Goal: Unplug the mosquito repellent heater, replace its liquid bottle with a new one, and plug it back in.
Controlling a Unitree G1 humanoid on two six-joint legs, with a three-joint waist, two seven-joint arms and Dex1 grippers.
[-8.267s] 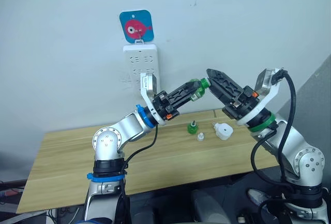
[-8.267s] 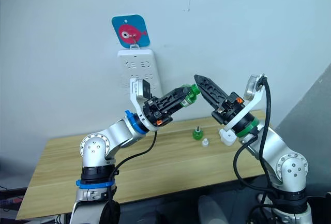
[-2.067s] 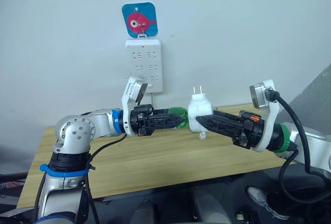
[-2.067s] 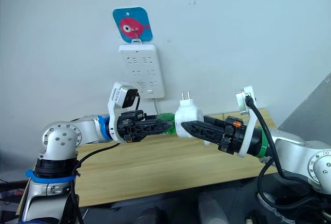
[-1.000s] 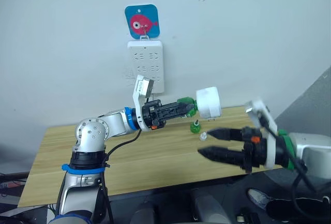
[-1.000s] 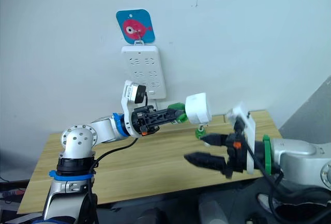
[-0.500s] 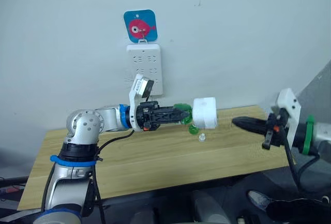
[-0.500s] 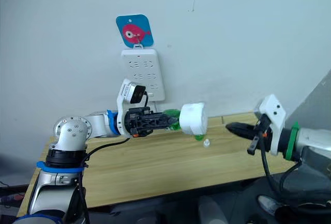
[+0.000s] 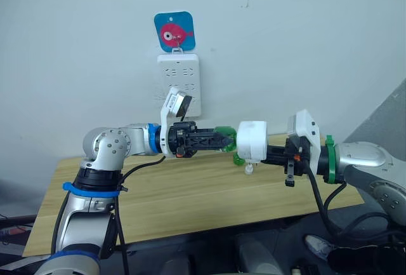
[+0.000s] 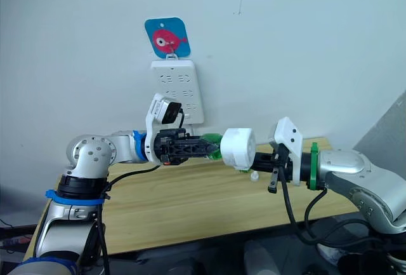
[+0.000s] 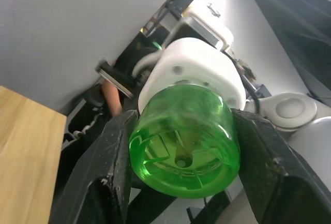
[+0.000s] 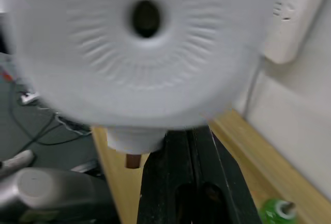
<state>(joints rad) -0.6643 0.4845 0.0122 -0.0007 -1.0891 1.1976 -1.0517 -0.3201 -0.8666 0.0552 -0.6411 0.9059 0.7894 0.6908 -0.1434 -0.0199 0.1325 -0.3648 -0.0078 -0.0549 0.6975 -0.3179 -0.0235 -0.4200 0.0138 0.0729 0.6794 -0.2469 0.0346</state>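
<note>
The left gripper [image 9: 223, 140] clamps its two black fingers [image 11: 116, 157] on either side of a clear green bottle [image 11: 183, 144], gripping it in mid-air above the table. The bottle lies on its side, its round base facing back along the left arm and its neck seated in the heater [image 9: 252, 140], so bottle and heater form one line running across between the two arms. The heater is a smooth white plastic unit with rounded edges; its far face carries a small round vent hole ringed by fine radial ridges [image 12: 146, 18]. A metal prong [image 12: 133, 160] shows at its lower edge.

The right gripper [image 12: 189, 146] has its black fingers [image 12: 178, 182] pressed together with no gap, tips just beneath the heater; whether they touch it cannot be told.

Below them, on the pale wood-grain table [image 9: 190, 192], stand a second small green bottle [image 9: 238, 159] and a small white cap [image 9: 249, 169]. A tall white power strip [image 9: 179, 84] hangs on the wall under a blue tag with a pink fish [image 9: 174, 32].
</note>
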